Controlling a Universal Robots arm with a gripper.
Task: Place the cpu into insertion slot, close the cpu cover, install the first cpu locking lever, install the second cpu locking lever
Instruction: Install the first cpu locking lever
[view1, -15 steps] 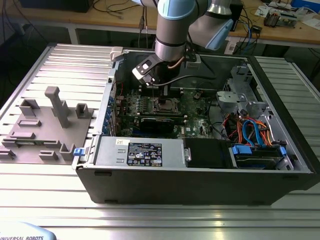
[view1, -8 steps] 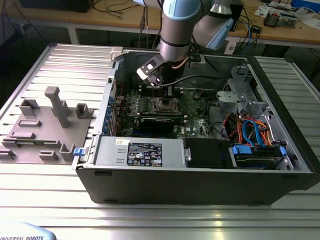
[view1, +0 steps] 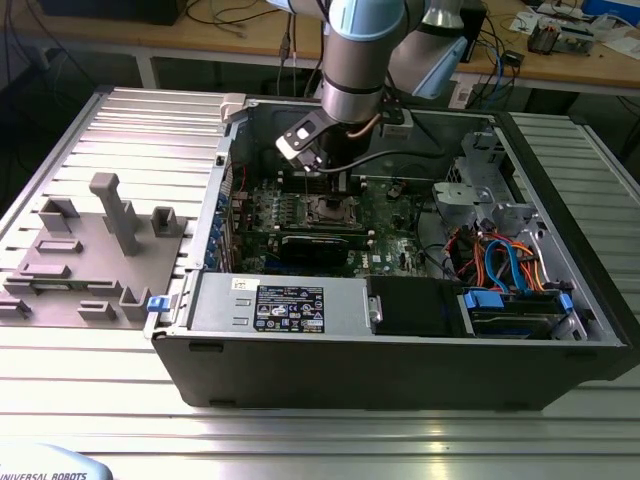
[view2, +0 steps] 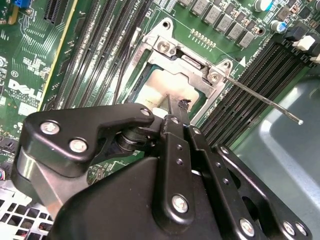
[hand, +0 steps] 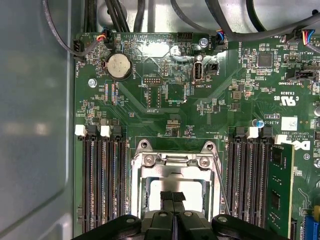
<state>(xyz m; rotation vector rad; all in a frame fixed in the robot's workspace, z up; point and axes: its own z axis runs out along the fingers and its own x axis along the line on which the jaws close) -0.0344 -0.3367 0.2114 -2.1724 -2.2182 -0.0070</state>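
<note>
**Exterior view, from its left to its right.** A grey fixture (view1: 95, 255) lies on the table (view1: 300, 440), beside the open case (view1: 400, 375). Inside the case the arm (view1: 355, 60) stands over the slot (view1: 328, 208), with the gripper (view1: 328, 192) lowered to it. The black card (view1: 320, 243) lies just beside the slot, on the nearer side. Coloured cables (view1: 495, 265) sit at the exterior view's right, well apart from the work.

**Gripper.** In both wrist views the fingers (hand: 167, 200) are pressed together with no gap, clenched on nothing that can be seen. The tips are on or just above the socket's centre. Contact cannot be confirmed.

**Cpu.** The cpu (view2: 160, 85) lies flat inside the slot, square with the rim, its dull silver top showing. Judgement: placement is done.

**Cover.** The cover (hand: 175, 161) appears to lie down around the cpu, framing its top through the open centre. Judgement: closed or very nearly so. Whether it sits fully flat cannot be told.

**Levers.** One lever (view2: 260, 98) juts free from a socket corner, out over the memory slots (view2: 270, 65), and is under no catch. A second rod (view2: 124, 65) runs along the opposite side of the socket. Whether it is latched cannot be told. Judgement: the free lever is not yet installed, and neither lever step can be counted complete.
</note>
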